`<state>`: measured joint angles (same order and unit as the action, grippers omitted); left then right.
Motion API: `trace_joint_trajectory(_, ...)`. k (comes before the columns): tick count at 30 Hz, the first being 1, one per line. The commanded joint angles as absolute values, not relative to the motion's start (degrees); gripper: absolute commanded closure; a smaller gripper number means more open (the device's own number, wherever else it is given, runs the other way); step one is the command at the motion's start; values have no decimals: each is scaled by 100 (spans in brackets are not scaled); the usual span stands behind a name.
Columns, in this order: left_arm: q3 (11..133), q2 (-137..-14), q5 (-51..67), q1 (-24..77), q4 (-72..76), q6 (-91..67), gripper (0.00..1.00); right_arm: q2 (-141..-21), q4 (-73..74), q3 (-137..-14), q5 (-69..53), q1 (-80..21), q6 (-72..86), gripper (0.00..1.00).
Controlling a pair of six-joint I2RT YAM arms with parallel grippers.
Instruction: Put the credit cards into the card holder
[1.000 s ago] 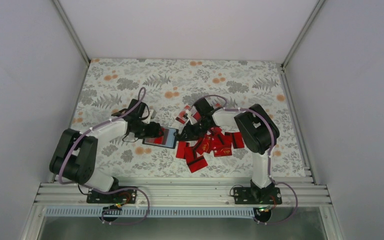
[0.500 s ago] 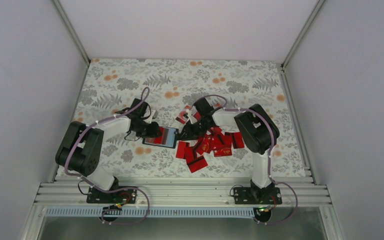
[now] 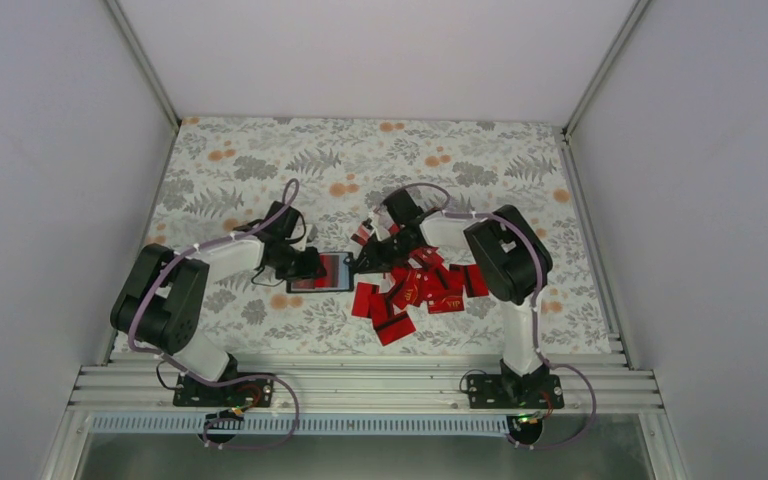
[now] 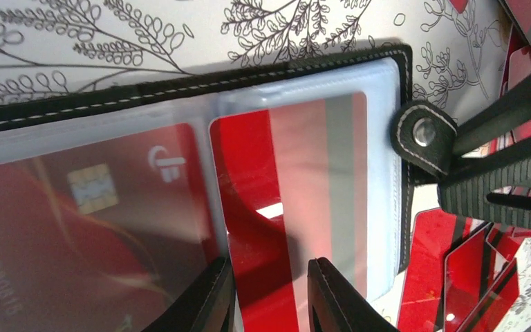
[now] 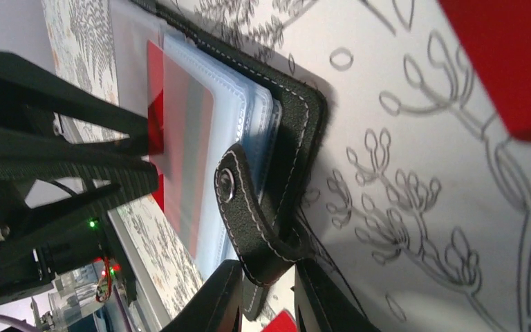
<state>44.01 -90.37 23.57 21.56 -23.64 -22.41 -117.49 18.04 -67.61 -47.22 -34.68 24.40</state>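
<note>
On the floral table (image 3: 260,160), the stitched black card holder (image 4: 180,83) is lying open. The left gripper's (image 4: 269,268) jaws are apart over a glossy red credit card (image 4: 290,173) half-tucked under a clear sleeve. The right gripper's (image 5: 269,271) jaws are clamping the holder's rounded snap tab (image 5: 238,200).
</note>
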Motion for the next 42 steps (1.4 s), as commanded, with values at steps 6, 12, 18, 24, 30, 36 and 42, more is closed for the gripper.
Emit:
trace_joint_trajectory(6,4088,-8841,2460,2180,-2084,-3185,72,-12148,2031,-7454,-4538,-3511,2375,80)
trace_joint_trajectory(12,4045,-8812,2259,2186,-2039,-3287,73,-12261,2047,-7589,-4631,-3509,2362,80)
trace_joint_trajectory(18,4074,-8753,2143,2230,-2012,-3421,73,-12338,2057,-7622,-4695,-3507,2330,80)
trace_joint_trajectory(24,4233,-8922,2127,2325,-1989,-3473,74,-12349,2037,-7614,-4750,-3512,2312,80)
trace_joint_trajectory(30,4555,-9176,2012,2487,-2105,-3621,71,-12321,2009,-7609,-4772,-3507,2303,80)
trace_joint_trajectory(36,4929,-9425,1871,2636,-2412,-3685,70,-12302,1971,-7591,-4788,-3507,2314,80)
trace_joint_trajectory(42,5054,-9494,1838,2720,-2508,-3738,63,-12270,1937,-7571,-4796,-3507,2328,80)
